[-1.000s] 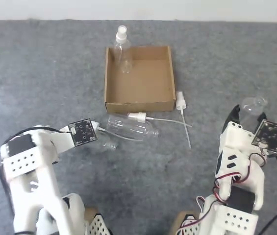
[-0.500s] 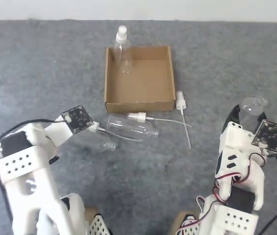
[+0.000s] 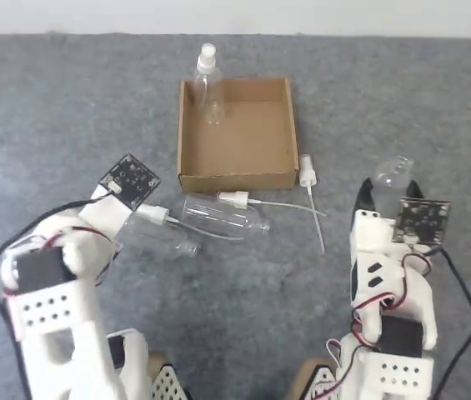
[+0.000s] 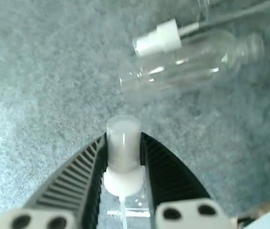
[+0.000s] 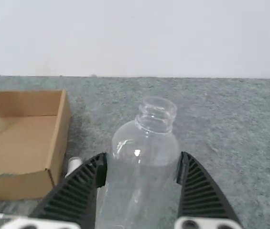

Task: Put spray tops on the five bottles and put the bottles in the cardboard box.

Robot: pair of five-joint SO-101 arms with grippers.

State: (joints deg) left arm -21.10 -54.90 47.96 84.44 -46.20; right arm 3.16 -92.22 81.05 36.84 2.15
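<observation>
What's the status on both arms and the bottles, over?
Left pincer shut on a spray top. Right pincer shut on an uncapped bottle. One capped bottle in the cardboard box. Loose bottle lying before the box.

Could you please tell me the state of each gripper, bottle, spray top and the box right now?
left gripper: shut on held spray top.
right gripper: shut on held bottle, upright, uncapped.
cardboard box: open.
boxed bottle: upright, capped, in the box's far corner.
lying bottle: on its side, uncapped.
loose spray top: lying on the table, on no bottle.
</observation>
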